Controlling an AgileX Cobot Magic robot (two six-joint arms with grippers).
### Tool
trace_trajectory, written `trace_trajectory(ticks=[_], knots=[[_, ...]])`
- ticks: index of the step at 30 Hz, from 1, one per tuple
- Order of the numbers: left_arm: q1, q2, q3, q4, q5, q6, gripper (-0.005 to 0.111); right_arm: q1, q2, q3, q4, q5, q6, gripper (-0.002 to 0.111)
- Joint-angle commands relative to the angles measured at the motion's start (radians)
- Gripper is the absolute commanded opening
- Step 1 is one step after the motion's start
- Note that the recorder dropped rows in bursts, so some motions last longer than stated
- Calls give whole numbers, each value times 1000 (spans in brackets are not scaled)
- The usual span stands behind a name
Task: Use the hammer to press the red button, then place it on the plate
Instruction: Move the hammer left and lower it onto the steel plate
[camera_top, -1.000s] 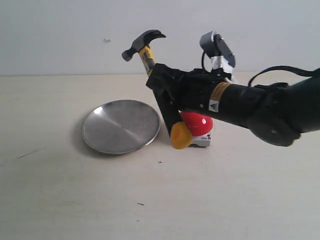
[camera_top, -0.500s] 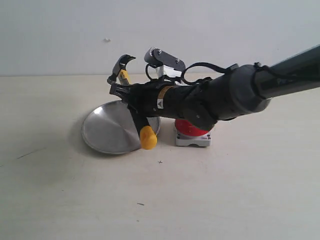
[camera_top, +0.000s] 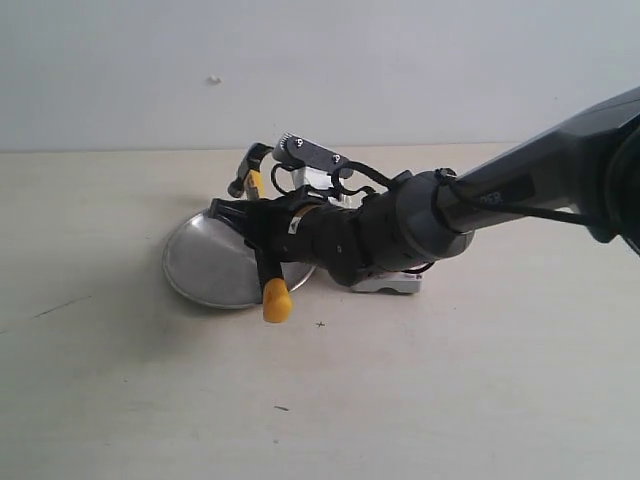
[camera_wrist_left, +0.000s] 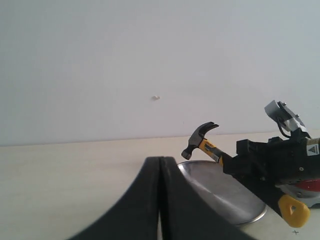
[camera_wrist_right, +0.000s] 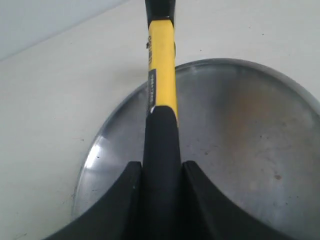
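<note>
Black and yellow, the hammer (camera_top: 277, 299) is clamped by its black grip between the fingers of the right gripper (camera_top: 263, 238), which are closed tight on it. Its dark head tilts up toward the far edge of the table, and its yellow butt points down toward the near edge, past the rim of the plate (camera_top: 205, 265). The shaft crosses over the plate's right part; whether it touches the metal I cannot tell. The red button (camera_top: 388, 284) stands just right of the plate, mostly hidden behind the right arm, with its grey base showing. The left gripper (camera_wrist_left: 160, 200) hangs apart from all of this, its jaws pressed together on nothing. A small grey label runs along the yellow shaft in the right wrist view, its print too small to read. A yellow warning sticker (camera_wrist_left: 314, 149) sits on the right arm, and its text is also illegible. The table (camera_top: 450, 400) is pale cream with a few dark specks. Its far edge meets a plain white wall (camera_top: 450, 70) bearing one small mark (camera_top: 213, 80).
</note>
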Motion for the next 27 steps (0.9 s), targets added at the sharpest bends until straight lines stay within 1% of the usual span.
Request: trace_trajectory(ticks=[1, 14, 17, 24, 27], knots=[[2, -8, 2, -1, -5, -8, 0, 8, -2, -16, -9, -84, -24, 0], [2, -8, 2, -1, -5, -8, 0, 17, 38, -16, -28, -80, -27, 0], [2, -8, 2, -1, -5, -8, 0, 17, 38, -16, -71, -63, -40, 7], [2, -8, 2, -1, -5, -8, 0, 17, 38, -16, -71, -21, -42, 31], [2, -8, 2, -1, -5, -8, 0, 17, 38, -16, -71, -8, -42, 39]])
